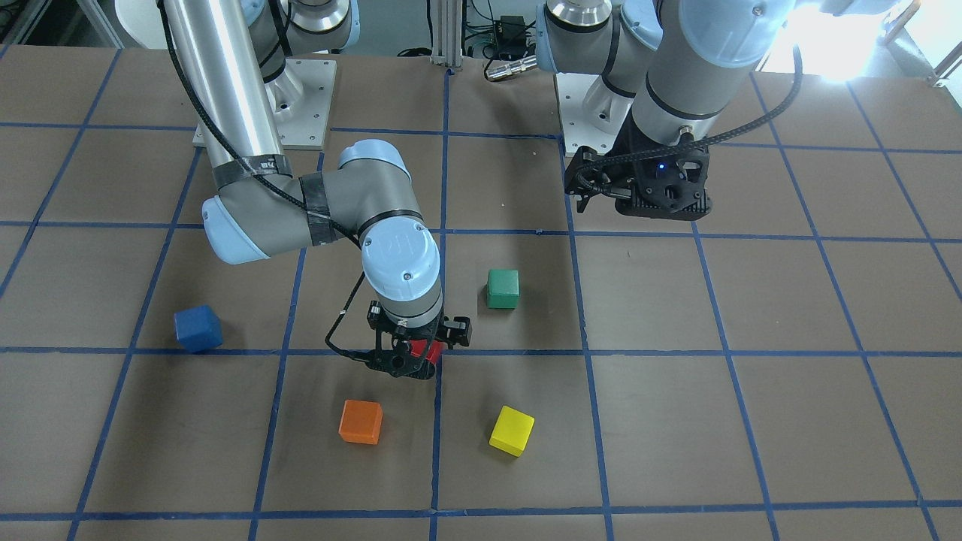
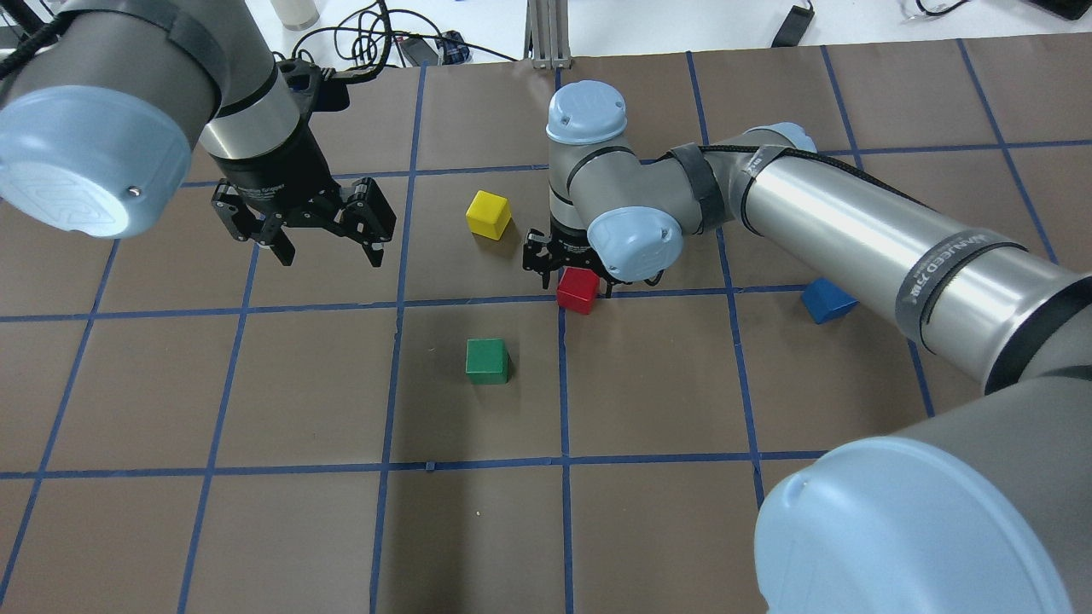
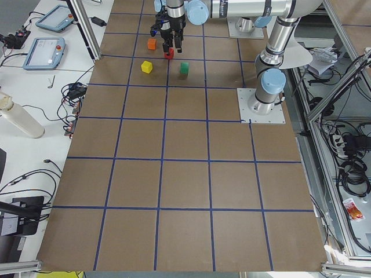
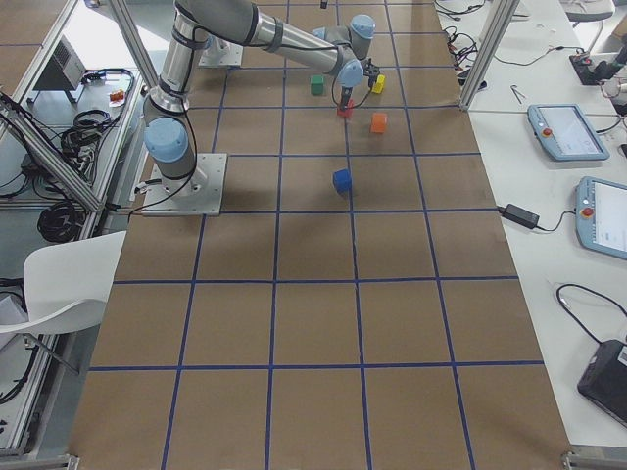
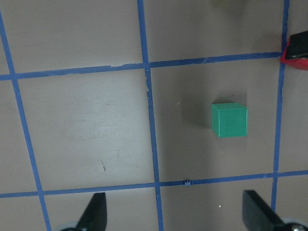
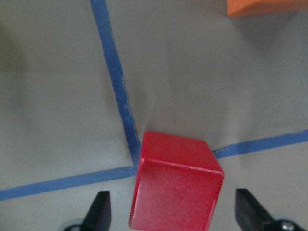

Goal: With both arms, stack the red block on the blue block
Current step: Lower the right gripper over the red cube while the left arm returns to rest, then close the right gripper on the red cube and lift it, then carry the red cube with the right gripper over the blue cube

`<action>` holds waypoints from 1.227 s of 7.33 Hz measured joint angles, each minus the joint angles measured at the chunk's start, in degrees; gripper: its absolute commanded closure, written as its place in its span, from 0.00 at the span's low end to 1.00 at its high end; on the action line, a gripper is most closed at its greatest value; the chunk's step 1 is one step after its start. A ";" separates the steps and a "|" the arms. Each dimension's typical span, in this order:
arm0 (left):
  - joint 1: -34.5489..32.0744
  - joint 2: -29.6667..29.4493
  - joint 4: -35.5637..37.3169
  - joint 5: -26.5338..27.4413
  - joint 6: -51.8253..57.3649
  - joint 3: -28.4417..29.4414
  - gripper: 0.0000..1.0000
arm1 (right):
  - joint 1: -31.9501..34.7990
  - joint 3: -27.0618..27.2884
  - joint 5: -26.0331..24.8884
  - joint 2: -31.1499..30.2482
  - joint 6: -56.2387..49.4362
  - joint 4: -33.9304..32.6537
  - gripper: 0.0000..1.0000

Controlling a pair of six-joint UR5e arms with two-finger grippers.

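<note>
The red block (image 2: 577,289) sits on the table at a crossing of blue tape lines. My right gripper (image 2: 570,271) is down over it and open. In the right wrist view the red block (image 6: 175,185) lies between the two fingertips (image 6: 98,211), which stand apart from its sides. From the front only a bit of the red block (image 1: 422,349) shows under the right gripper (image 1: 409,357). The blue block (image 2: 827,300) stands alone beside the right arm, also in the front view (image 1: 198,328). My left gripper (image 2: 328,243) hangs open and empty above the table, away from both blocks.
A green block (image 2: 487,361) sits near the red one and shows in the left wrist view (image 5: 229,119). A yellow block (image 2: 489,213) and an orange block (image 1: 361,421) lie on the far side. The right arm's forearm (image 2: 853,230) stretches low over the table.
</note>
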 measured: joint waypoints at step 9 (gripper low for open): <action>0.00 -0.33 1.34 -0.07 -0.14 -0.44 0.00 | -13.04 1.70 -4.85 -18.40 -21.12 15.00 1.00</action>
